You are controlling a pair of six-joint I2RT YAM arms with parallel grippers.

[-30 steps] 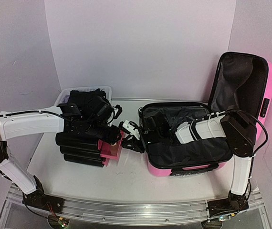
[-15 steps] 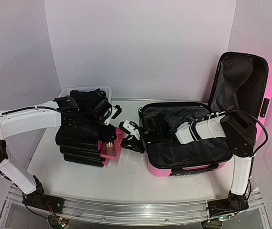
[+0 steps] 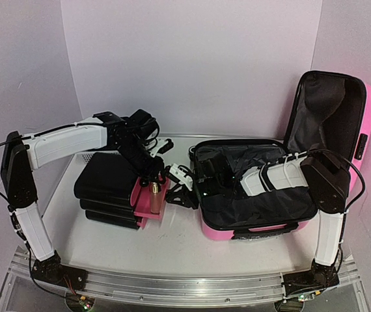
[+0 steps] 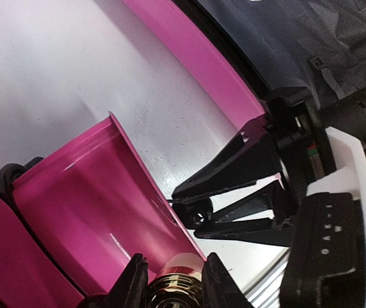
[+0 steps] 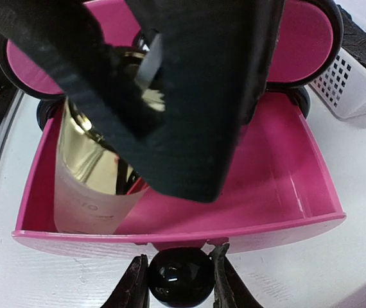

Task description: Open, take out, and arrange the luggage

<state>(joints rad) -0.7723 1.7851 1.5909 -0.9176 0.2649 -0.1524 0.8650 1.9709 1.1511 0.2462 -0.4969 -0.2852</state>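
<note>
Top view: the luggage (image 3: pixel 322 107) is seen open on the right of the tabletop (image 3: pixel 172 250), lid upright at the far right. The left gripper (image 3: pixel 151 179) is closed on a gold-capped bottle (image 3: pixel 153 196) standing in a pink drawer (image 3: pixel 145 207).

Left wrist: the fingers (image 4: pixel 135 282) are pressed against the cap on both sides.

Right wrist: the right gripper (image 5: pixel 178 268) is clamped on the drawer's black knob (image 5: pixel 178 279). A white basket (image 5: pixel 363 83) is seen at far right.

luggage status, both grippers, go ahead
Left gripper shut on gold-capped bottle in pink drawer. Right gripper shut on drawer knob. Luggage open, lid upright; right arm lying across it.
</note>
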